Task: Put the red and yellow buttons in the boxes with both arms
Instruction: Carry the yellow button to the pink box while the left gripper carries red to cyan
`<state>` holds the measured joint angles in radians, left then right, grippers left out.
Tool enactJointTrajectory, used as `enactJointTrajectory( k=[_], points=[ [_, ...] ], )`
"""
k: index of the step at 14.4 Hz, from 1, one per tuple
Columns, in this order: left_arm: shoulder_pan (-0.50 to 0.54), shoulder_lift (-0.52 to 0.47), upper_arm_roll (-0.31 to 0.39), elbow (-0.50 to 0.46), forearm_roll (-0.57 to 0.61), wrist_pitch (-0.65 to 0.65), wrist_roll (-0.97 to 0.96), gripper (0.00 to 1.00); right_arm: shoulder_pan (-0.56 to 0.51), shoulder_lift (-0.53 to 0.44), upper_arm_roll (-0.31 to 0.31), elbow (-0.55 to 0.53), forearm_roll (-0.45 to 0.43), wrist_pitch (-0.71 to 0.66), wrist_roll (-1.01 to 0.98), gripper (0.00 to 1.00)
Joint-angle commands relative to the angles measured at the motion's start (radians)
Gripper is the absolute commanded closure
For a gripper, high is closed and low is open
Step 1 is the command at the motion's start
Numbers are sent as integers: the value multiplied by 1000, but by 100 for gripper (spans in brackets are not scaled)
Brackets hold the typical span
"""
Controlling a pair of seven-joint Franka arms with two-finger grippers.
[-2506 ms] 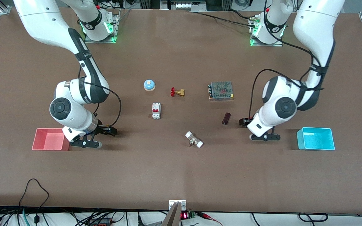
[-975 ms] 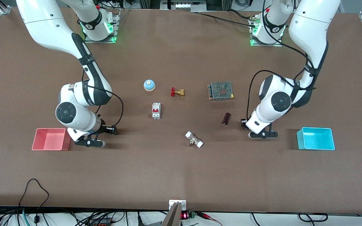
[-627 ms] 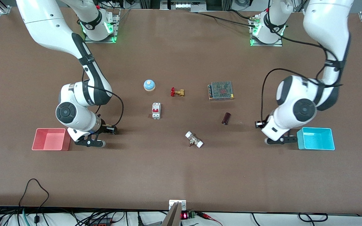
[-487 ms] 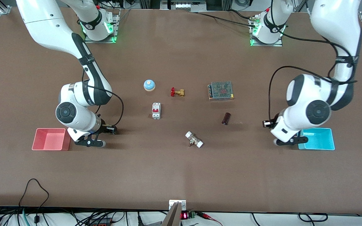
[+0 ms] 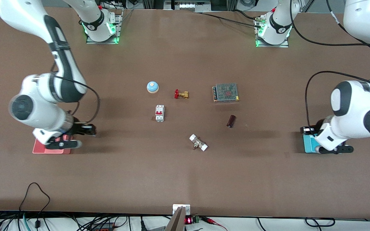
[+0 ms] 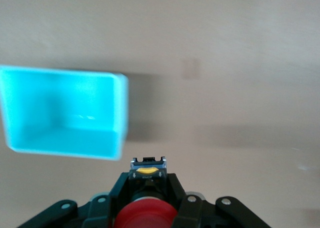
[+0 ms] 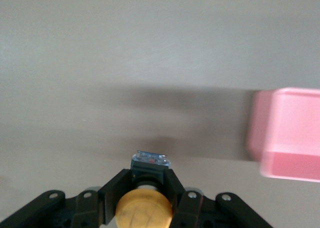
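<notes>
The left gripper [image 6: 146,188] has its fingers [image 6: 120,190] clamped on the round red-capped push-button with a black body [image 6: 146,215], and the right gripper [image 7: 146,188] has its fingers [image 7: 112,195] clamped on the matching push-button with an orange-yellow cap [image 7: 145,212]; each button sits between its fingers, cap toward the wrist camera. The main risk is an early release: in the left wrist view the small open cyan plastic bin [image 6: 62,113] lies ahead of and off to one side of the fingertips, not under them, so letting go here would likely drop the red button onto the brown bench [image 5: 185,179] just beside the bin wall, or bounce it off the rim. The same holds on the right, where the small open pink plastic bin [image 7: 287,133] stands well to one side of the fingers, only partly in view. From the front, the left gripper [image 5: 332,149] hangs over the cyan bin [image 5: 307,144] and the right gripper [image 5: 59,145] over the pink bin [image 5: 43,149], so both are close but, I judge, not yet centred. A button dropped from height could also tip out of such a shallow bin. The cyan bin's visible inside holds nothing; the part of the pink bin that shows is likewise bare, though much of it is hidden.
</notes>
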<state>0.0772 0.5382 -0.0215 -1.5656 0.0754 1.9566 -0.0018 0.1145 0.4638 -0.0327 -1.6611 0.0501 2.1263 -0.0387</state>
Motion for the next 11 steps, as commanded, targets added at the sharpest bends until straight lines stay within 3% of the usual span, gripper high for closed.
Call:
enactJointTrajectory(
  k=[1, 5, 11],
  points=[
    [56, 89, -8, 91, 34, 37, 139, 74, -79, -25, 2, -3, 2, -13, -156, 76],
    [114, 153, -8, 148, 20, 76, 227, 73, -156, 18, 2, 47, 2, 18, -248, 76],
    [139, 192, -8, 137, -37, 119, 223, 73, -190, 93, -1, 66, -4, 145, -277, 76]
  ],
)
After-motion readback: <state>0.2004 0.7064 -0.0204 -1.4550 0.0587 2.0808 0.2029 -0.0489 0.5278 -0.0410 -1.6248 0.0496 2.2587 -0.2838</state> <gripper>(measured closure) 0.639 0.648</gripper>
